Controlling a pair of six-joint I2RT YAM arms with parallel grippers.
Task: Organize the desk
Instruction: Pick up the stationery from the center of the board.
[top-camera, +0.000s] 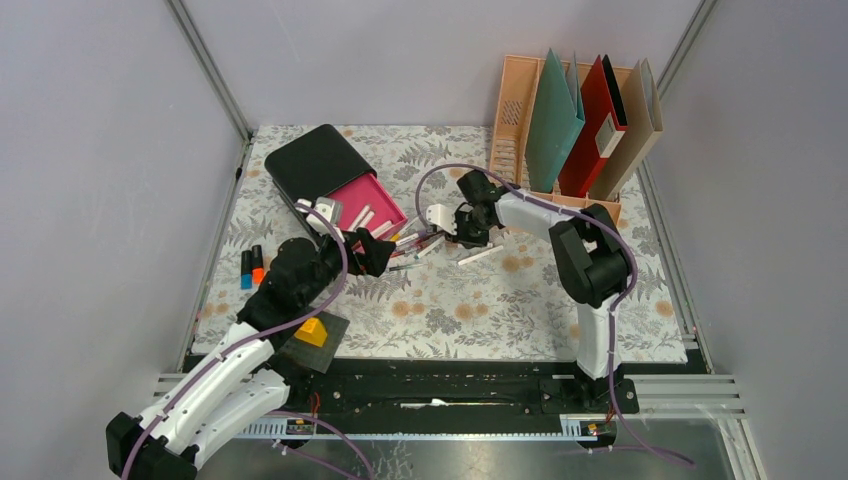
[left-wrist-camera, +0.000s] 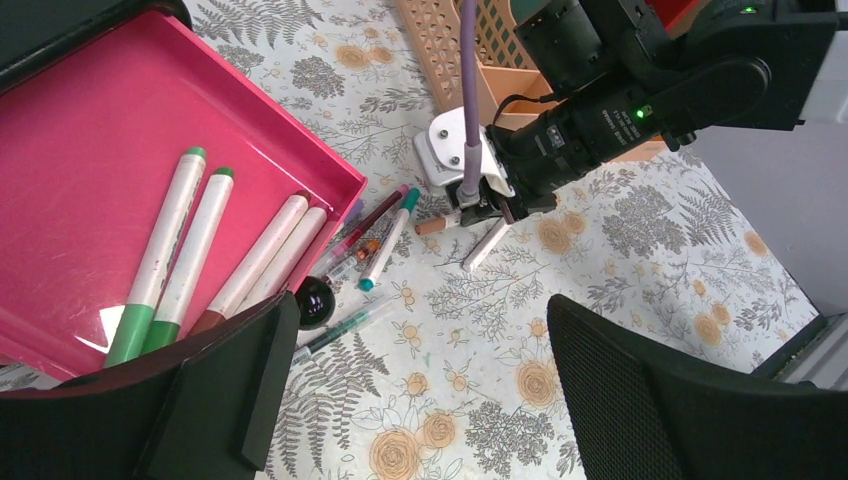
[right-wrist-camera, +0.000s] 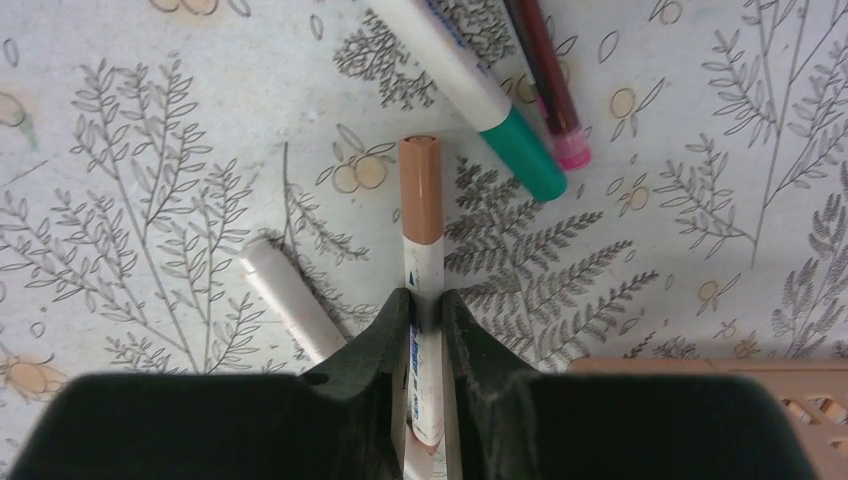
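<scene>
Right gripper clenched on a tan-capped marker, gripped mid-barrel with the cap pointing ahead, low over the desk (contact unclear), which spreads under both arms. Likely destination: the pink drawer, standing open for pens. Left gripper spread wide, empty, beside it.

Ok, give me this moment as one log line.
right gripper: shut on tan-capped marker | left gripper: open, beside pink drawer | loose pens on desk by drawer
</scene>
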